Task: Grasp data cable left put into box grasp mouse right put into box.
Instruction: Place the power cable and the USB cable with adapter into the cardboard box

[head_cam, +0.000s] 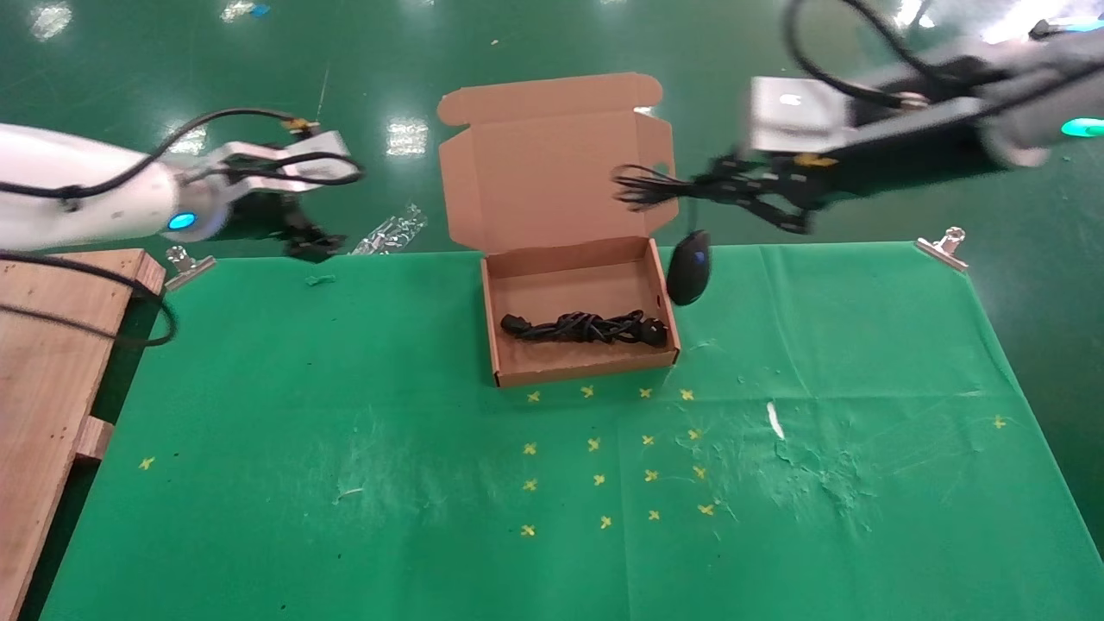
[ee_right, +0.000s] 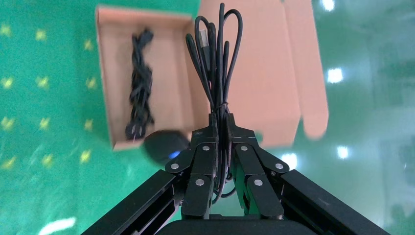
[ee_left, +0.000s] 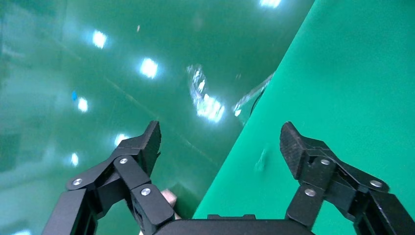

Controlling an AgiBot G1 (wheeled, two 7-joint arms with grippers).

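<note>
The brown cardboard box [head_cam: 586,369] stands open at the table's back middle, lid [head_cam: 552,164] raised. The coiled black data cable [head_cam: 586,328] lies inside it and also shows in the right wrist view [ee_right: 139,93]. My right gripper [head_cam: 707,184] is in the air over the box's right wall. It is shut [ee_right: 221,120] on the mouse's bundled thin cord [ee_right: 215,58]. The black mouse [head_cam: 690,267] with its blue glow dangles below, just outside the box's right wall [ee_right: 164,147]. My left gripper [head_cam: 315,246] is open and empty [ee_left: 220,132] at the table's far left back edge.
A wooden board [head_cam: 52,362] lies along the left side. Metal clips [head_cam: 185,263] [head_cam: 944,246] hold the green cloth at the back corners. Clear plastic wrap [head_cam: 392,231] lies behind the back edge. Yellow crosses [head_cam: 595,444] and a white scrap [head_cam: 774,420] mark the cloth.
</note>
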